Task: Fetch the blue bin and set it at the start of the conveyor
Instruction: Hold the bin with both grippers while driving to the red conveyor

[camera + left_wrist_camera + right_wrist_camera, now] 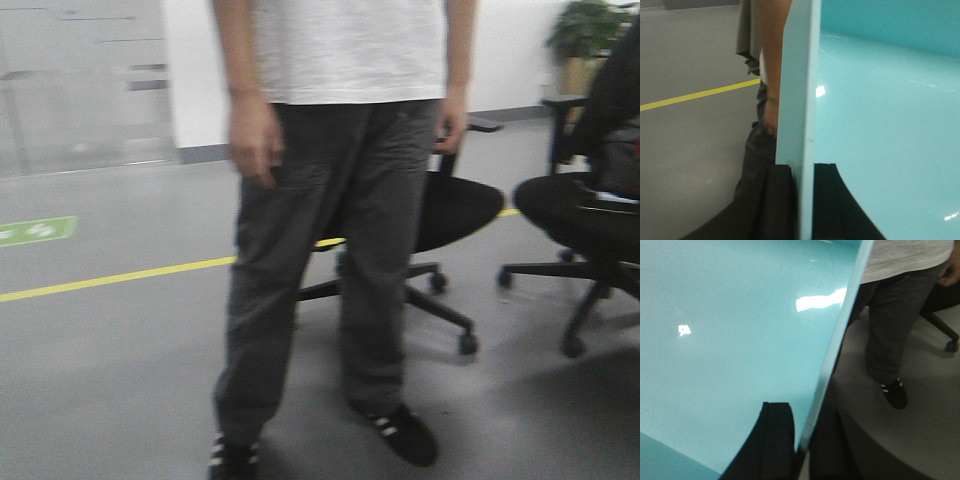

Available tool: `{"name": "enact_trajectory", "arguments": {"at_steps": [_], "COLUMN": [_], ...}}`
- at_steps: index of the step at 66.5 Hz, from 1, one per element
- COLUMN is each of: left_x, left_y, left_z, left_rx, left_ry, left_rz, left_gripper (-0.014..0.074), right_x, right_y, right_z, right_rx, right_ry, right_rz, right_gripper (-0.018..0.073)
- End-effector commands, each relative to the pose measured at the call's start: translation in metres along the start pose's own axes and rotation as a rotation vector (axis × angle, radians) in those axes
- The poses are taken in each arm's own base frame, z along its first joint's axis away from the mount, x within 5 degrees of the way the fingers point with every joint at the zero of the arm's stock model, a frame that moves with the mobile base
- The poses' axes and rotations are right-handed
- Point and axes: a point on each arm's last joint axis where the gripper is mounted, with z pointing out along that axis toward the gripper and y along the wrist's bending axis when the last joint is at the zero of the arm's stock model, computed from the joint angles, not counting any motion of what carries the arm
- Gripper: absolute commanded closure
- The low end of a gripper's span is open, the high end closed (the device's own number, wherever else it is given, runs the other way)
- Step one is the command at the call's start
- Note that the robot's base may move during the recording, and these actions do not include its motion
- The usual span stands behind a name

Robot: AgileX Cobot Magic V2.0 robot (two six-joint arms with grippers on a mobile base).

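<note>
The blue bin (880,110) is a light aqua plastic tub held up off the floor between my two arms. In the left wrist view my left gripper (805,200) is shut on its rim (797,100), one dark finger inside the wall and one outside. In the right wrist view my right gripper (802,440) is shut on the opposite rim of the blue bin (740,330), again one finger on each side of the wall. The bin's inside looks empty. The conveyor start is out of view. The front view shows neither the bin nor the grippers.
A person (330,200) in dark trousers and a white shirt stands close in front; the legs also show in the right wrist view (890,330). Two black office chairs (450,215) (580,215) stand behind and to the right. A yellow floor line (110,278) crosses the grey floor.
</note>
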Motion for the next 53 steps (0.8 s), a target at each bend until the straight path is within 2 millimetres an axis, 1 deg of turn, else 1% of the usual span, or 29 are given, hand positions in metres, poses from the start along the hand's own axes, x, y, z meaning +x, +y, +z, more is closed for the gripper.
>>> {"name": "enact_trajectory", "arguments": {"at_steps": [1, 53], "left_x": [-0.0113, -0.0113], "left_y": [0.0005, 0.0005], "left_z": [-0.0104, -0.0104], "left_rx": [0.000, 0.000], "left_ry": [-0.100, -0.100], "left_rz": [-0.002, -0.002], "left_gripper": [0.0707, 0.0707], "right_x": [-0.0045, -0.0046], "right_y": [-0.0069, -0.0069], "right_z": [-0.0106, -0.0106], "right_rx": [0.062, 0.062], "right_ry": [-0.042, -0.043], "right_rz": [-0.058, -0.058], "right_gripper": [0.0711, 0.0711]}}
